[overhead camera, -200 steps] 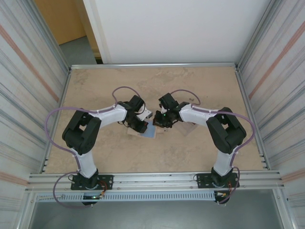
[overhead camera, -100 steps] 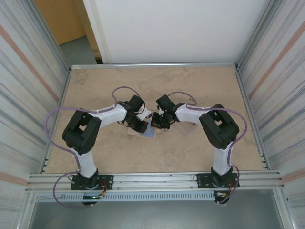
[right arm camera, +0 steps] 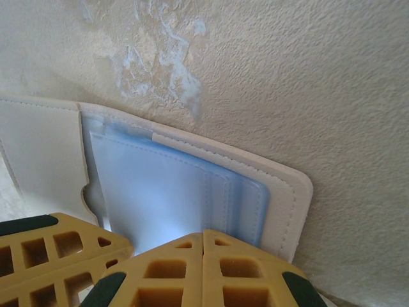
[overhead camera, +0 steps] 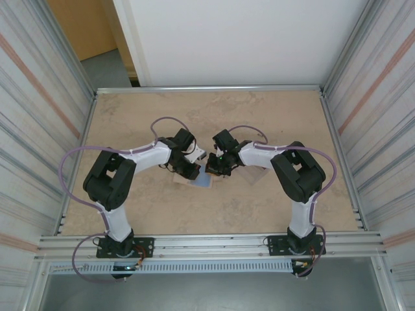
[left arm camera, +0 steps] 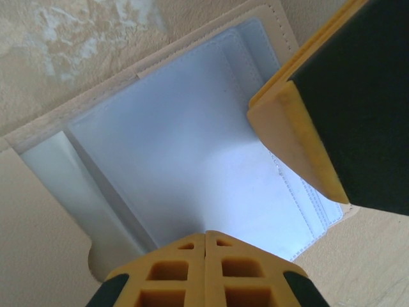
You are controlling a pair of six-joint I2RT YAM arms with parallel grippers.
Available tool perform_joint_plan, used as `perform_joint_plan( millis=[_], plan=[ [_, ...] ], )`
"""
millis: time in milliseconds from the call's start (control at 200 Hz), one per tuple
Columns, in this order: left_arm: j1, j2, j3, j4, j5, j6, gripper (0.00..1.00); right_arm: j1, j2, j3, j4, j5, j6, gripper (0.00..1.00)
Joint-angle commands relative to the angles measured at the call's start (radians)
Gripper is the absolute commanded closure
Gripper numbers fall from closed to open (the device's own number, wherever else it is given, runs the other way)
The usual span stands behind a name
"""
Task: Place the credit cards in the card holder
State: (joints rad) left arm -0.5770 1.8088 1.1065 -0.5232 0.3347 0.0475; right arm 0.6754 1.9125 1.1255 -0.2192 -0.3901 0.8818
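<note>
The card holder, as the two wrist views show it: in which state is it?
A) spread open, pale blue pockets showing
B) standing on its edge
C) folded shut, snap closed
A: the card holder lies flat and open on the table, its pale blue inner pockets facing the wrist cameras.

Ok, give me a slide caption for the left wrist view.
Shut left tool over the open card holder, pale blue pockets facing up, right tool alongside.

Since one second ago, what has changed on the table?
The right tool crept slightly left, toward the beige fold-over card holder with pale blue pockets, its elbow swinging inward. Nothing was grasped or released. Both tools stayed shut; the left tool and the card holder did not move.
</note>
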Motion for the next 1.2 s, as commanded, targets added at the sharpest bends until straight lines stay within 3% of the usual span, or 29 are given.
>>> perform_joint_plan(
  millis=[0,155,291,346,516,1198],
  plan=[
    [0.003,-0.044,-0.011,-0.023,0.021,-0.009,0.95,0.016,-0.019,-0.024,-0.032,0.022,0.008,1.00],
    [0.020,-0.094,0.003,-0.050,0.040,-0.008,0.95,0.017,0.000,-0.021,-0.027,0.017,0.009,1.00],
    [0.090,-0.136,-0.015,-0.036,0.038,-0.010,0.96,0.018,0.002,-0.018,-0.031,0.022,0.008,1.00],
    [0.122,-0.132,-0.029,-0.025,0.020,-0.018,1.00,0.018,0.000,-0.016,-0.031,0.021,0.006,1.00],
    [0.183,-0.091,-0.060,-0.002,-0.025,-0.029,1.00,0.024,0.016,0.009,-0.031,0.015,0.007,1.00],
    [0.187,-0.035,-0.092,0.035,0.049,-0.055,1.00,0.049,0.090,0.108,0.034,-0.060,0.037,1.00]
  ],
)
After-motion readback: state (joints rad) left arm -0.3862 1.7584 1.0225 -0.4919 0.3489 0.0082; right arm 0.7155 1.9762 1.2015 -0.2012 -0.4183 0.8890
